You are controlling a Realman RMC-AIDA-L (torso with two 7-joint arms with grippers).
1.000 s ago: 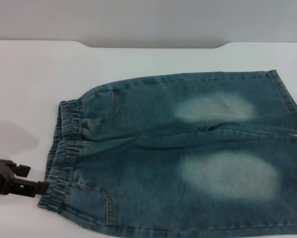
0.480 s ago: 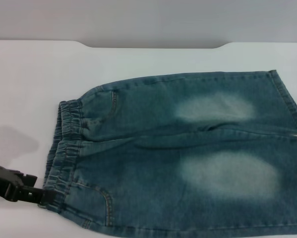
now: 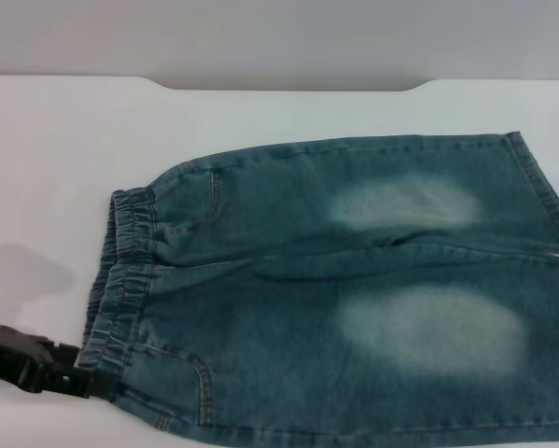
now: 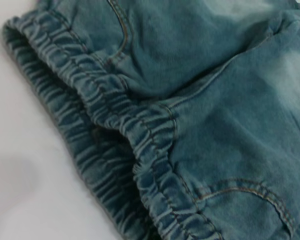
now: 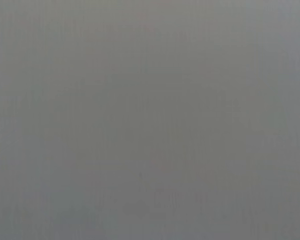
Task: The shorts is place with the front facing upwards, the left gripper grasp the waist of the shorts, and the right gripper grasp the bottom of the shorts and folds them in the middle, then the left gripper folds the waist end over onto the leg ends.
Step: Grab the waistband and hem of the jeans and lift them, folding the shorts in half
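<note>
The shorts point(image 3: 354, 299) lie flat, front up with two pale patches showing, on the white bench point(image 3: 64, 168); the waist point(image 3: 120, 280) is at 9 o'clock and the leg hems point(image 3: 540, 191) at 3 o'clock. The left claw point(image 3: 88, 381) sits at 8 o'clock, its tips touching the near corner of the waist, and it is open, not holding cloth, but whether it is wide or narrow I cannot tell. The right wrist view shows only plain grey, and the right claw is out of sight.

White table point(image 3: 64, 159) is carrying blue-green denim shorts point(image 3: 354, 308), lying flat, front up, waist toward the left.
</note>
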